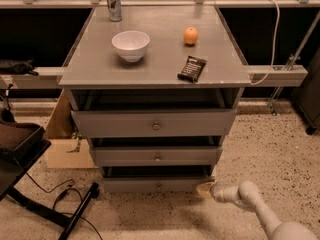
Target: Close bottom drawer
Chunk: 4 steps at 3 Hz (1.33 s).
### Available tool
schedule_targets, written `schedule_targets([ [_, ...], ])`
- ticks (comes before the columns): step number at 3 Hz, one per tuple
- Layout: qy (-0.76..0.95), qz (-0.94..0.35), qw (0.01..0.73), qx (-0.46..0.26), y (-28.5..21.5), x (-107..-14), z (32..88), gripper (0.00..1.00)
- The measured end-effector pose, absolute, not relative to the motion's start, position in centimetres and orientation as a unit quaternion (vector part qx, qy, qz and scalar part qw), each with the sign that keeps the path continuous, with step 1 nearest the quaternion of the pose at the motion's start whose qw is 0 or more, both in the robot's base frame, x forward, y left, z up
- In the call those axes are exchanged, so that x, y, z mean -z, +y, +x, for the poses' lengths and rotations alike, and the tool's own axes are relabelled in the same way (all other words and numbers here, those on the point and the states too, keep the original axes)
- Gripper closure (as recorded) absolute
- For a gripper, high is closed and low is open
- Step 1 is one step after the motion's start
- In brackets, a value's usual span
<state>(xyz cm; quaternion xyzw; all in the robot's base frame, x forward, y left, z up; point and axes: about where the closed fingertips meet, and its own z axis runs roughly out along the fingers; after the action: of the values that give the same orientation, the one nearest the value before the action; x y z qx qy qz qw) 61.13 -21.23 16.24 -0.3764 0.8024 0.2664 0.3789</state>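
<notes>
Table of grey wood (160,64) with a flat top fills the middle of your view. Three grey drawers are stacked in its near face, each pulled partly out with a dark gap above it. Lowest is the narrow-fronted grey bottom drawer (150,185) with a small round metal knob, sitting just above the speckled floor (280,149).

Your tool (205,189) is a tan tip on a pale rounded arm (250,199) that reaches in from the near right corner. It is low down at the right end of that drawer's front, either touching it or just beside it; you cannot tell which. You also cannot tell whether the tool is spread or pressed together.

Above the bottom drawer are the mid-width grey drawer (156,156) and the wide, tall-fronted grey top drawer (155,123).

On the table top a round white bowl (130,44) stands at the left, with a small orange fruit (190,35) to its right. A dark rectangular snack packet (192,68) lies near the front edge, and a silver can (114,3) stands at the far left. A brown cardboard box (60,149) sits on the floor to the table's left.
</notes>
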Motion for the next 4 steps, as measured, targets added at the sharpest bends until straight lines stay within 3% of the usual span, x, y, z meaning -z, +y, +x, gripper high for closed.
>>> schedule_targets([
  [1,0.802,-0.376,0.379,-0.266,-21.23,-16.24,61.13,0.35],
  [2,0.802,-0.376,0.379,-0.266,-21.22,-16.23,61.12,0.04],
  [4,0.802,-0.376,0.379,-0.266,-21.22,-16.23,61.12,0.00],
])
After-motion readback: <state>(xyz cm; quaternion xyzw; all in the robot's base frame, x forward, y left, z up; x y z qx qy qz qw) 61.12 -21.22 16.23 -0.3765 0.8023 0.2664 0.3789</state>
